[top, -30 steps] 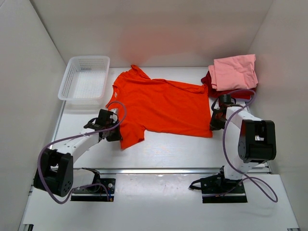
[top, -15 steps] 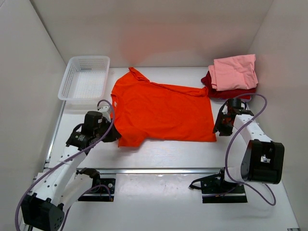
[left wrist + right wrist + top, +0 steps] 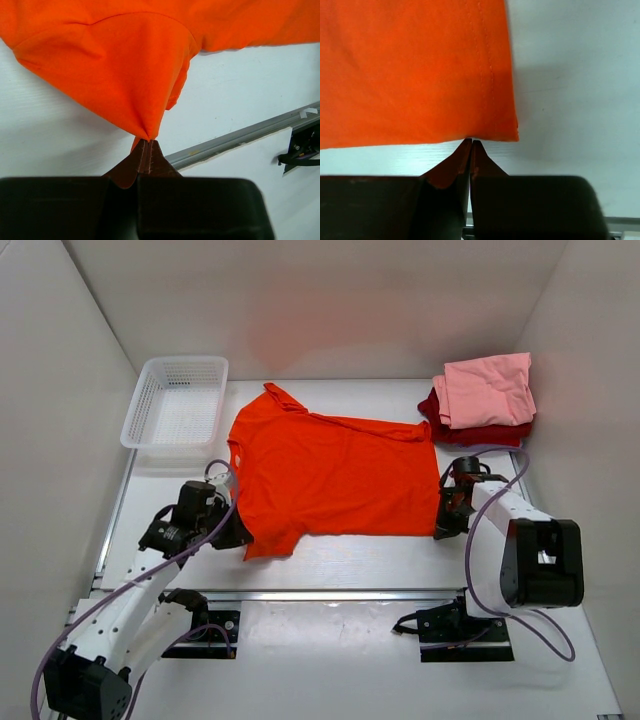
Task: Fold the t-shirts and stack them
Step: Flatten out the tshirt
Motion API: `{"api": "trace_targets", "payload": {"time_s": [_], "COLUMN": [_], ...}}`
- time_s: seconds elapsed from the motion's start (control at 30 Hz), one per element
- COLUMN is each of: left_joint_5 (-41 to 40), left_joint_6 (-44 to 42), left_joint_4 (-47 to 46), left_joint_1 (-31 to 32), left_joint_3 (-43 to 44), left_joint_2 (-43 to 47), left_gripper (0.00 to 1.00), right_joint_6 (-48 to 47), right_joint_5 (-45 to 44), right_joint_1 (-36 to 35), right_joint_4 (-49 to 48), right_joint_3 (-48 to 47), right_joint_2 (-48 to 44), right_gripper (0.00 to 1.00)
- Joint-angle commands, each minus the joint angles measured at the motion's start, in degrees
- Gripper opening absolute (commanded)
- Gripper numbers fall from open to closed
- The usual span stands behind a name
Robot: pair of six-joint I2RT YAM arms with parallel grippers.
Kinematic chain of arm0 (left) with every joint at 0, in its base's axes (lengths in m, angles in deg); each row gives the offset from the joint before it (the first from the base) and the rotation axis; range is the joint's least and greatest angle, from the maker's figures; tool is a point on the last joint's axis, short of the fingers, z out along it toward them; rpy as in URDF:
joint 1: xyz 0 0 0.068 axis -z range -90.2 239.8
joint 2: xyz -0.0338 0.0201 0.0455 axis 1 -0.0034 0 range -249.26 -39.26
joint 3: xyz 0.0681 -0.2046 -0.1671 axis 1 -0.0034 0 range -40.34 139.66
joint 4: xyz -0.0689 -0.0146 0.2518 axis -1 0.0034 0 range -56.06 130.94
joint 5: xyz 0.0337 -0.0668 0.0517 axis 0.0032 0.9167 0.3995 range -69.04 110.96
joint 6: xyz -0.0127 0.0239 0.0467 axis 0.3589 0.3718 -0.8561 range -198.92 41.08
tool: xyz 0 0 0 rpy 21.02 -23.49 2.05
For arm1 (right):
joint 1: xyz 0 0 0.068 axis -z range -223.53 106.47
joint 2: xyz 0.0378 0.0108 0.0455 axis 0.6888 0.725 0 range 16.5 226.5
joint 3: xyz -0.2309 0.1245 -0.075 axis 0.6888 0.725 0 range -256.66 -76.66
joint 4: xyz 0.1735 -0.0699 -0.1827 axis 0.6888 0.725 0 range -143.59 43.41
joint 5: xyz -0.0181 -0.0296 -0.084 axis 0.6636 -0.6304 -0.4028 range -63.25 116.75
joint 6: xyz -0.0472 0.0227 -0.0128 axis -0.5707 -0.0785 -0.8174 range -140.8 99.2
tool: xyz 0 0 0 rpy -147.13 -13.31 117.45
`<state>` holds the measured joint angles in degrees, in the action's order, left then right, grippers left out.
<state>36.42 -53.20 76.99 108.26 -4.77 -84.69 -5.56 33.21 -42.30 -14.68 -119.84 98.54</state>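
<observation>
Top view: vs 1 s ago, left gripper (image 3: 238, 538) has drawn back twd its base, sleeve dragged nearer w/ it; right gripper (image 3: 443, 530) sits lower, at hem corner. Orange shirt (image 3: 335, 475) lies spread mid-table (image 3: 350, 562). Pink shirt (image 3: 490, 390) on dark red shirt (image 3: 480, 432), back right. Basket (image 3: 186, 360) back left, apart from orange shirt.
Left wrist: left gripper pinching sleeve tip.
Right wrist: fingers pressed together, tips at hem edge; cloth caught or not, can't tell.

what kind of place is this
Most likely a robot lab work cell: a white table boxed in by bare white walls, a left arm and right arm bolted at its near edge, an orange t-shirt and white mesh basket laid out.
</observation>
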Motion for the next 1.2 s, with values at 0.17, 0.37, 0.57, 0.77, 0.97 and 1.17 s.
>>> {"api": "trace_targets", "payload": {"time_s": [0.17,0.37,0.57,0.77,0.97,1.17], "left_joint_5": [-3.9,-1.5,0.7,1.8,1.5,0.8], "left_joint_6": [-1.1,-0.3,1.0,1.5,1.7,1.5], "left_joint_4": [7.3,6.0,4.5,3.7,2.7,2.2], "left_joint_1": [0.6,0.1,-0.2,-0.4,-0.4,-0.1], "left_joint_3": [17.9,18.6,13.0,11.1,10.3,9.0], "left_joint_2": [-0.3,-0.9,1.9,2.9,3.2,3.5], "left_gripper": [0.0,0.0,0.0,0.0,0.0,0.0], "right_joint_6": [0.7,-2.2,1.6,5.5,6.8,6.9], "right_joint_5": [-2.5,1.9,2.3,2.9,2.9,0.1], "right_joint_1": [-3.5,5.0,-1.0,-6.0,-9.1,-7.7], "right_joint_4": [10.3,7.2,1.4,-2.7,-5.1,-6.0], "right_joint_3": [-10.6,-5.5,-0.9,4.2,6.8,6.3], "right_joint_2": [-13.0,-13.8,-8.8,-7.0,-4.9,-4.6], "right_gripper": [0.0,0.35,0.58,0.62,0.37,0.45]}}
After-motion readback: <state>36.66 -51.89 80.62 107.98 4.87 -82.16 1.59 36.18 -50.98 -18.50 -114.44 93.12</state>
